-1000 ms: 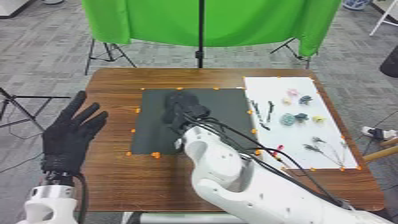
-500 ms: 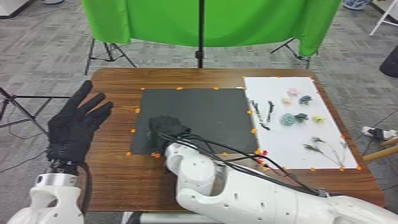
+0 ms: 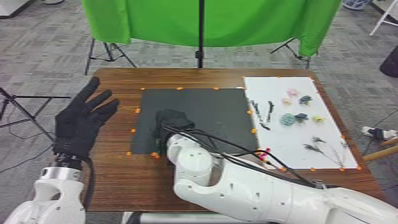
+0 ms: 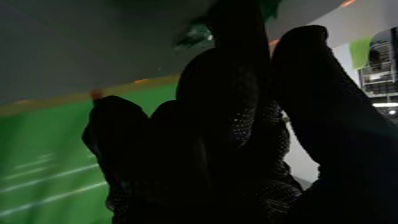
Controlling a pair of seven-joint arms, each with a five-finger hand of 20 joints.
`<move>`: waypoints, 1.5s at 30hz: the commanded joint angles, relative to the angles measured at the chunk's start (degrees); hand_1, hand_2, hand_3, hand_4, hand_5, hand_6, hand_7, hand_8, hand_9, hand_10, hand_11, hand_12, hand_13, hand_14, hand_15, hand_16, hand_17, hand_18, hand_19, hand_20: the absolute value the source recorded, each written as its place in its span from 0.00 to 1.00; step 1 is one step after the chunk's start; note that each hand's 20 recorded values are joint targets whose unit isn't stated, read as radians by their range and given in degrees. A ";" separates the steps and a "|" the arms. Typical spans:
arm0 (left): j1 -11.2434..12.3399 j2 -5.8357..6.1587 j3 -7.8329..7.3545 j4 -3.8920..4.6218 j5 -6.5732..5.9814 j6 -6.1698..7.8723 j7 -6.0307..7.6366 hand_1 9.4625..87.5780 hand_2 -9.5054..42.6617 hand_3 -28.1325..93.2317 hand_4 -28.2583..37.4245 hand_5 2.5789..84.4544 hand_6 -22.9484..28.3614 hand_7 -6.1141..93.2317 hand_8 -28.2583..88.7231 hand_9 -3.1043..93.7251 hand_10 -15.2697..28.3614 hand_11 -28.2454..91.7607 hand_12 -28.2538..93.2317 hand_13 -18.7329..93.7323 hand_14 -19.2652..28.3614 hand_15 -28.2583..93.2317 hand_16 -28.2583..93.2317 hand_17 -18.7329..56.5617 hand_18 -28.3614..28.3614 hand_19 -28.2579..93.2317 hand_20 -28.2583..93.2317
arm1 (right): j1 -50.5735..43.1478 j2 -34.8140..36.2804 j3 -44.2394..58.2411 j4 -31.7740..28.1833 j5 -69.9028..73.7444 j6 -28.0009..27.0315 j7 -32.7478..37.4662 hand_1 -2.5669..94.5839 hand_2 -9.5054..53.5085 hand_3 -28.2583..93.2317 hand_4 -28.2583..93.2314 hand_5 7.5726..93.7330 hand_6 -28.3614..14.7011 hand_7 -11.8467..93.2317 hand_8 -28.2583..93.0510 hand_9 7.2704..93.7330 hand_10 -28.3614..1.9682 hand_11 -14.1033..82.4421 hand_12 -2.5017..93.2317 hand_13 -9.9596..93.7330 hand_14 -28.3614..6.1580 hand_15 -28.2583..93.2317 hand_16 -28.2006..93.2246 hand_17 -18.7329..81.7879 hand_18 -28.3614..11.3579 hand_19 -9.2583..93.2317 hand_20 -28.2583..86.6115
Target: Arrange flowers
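Well, right hand (image 3: 173, 120) over dark mat (image 3: 222, 107), wider room toward right edge.

white arms, black cables, gloves

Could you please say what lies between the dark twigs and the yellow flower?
The head view shows a larger teal flower and a smaller teal flower there.

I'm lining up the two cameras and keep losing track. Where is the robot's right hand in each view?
Head view: the right hand is left of centre, over the left half of the dark mat.
Right wrist view: the right hand is close up, large across the middle.
Shared landmark: the green cloth, also at in the wrist view.
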 commanded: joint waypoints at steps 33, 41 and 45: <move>12.29 0.30 -2.06 -2.59 -2.79 3.44 6.92 0.15 0.30 0.88 0.00 0.35 0.54 0.18 0.15 0.33 0.75 0.39 0.31 0.35 0.97 0.57 0.16 0.10 1.00 0.68 0.20 | -43.94 40.64 49.17 -29.97 -9.55 14.12 14.53 0.36 0.08 0.83 0.03 0.72 0.54 0.23 0.14 0.80 0.39 0.50 0.20 0.78 0.41 0.77 0.34 0.54 0.07 0.97 0.42; 12.62 0.06 -1.89 -2.53 -2.36 3.04 7.45 0.16 0.30 0.88 0.00 0.35 0.54 0.18 0.15 0.33 0.75 0.38 0.31 0.35 0.97 0.57 0.16 0.12 1.00 0.70 0.21 | -57.23 41.77 62.38 -29.79 -13.16 9.26 19.02 0.37 0.06 0.83 0.03 0.69 0.53 0.23 0.14 0.79 0.38 0.48 0.20 0.78 0.41 0.77 0.34 0.53 0.07 0.97 0.40; 12.88 -0.30 -2.13 -2.59 -2.43 3.16 7.48 0.16 0.30 0.88 0.00 0.35 0.54 0.17 0.15 0.33 0.76 0.38 0.31 0.35 0.97 0.56 0.17 0.12 1.00 0.70 0.21 | -58.61 41.85 63.09 -29.12 -10.30 5.83 17.30 0.36 0.03 0.84 0.03 0.67 0.54 0.22 0.14 0.76 0.37 0.48 0.20 0.76 0.40 0.78 0.34 0.52 0.07 0.98 0.39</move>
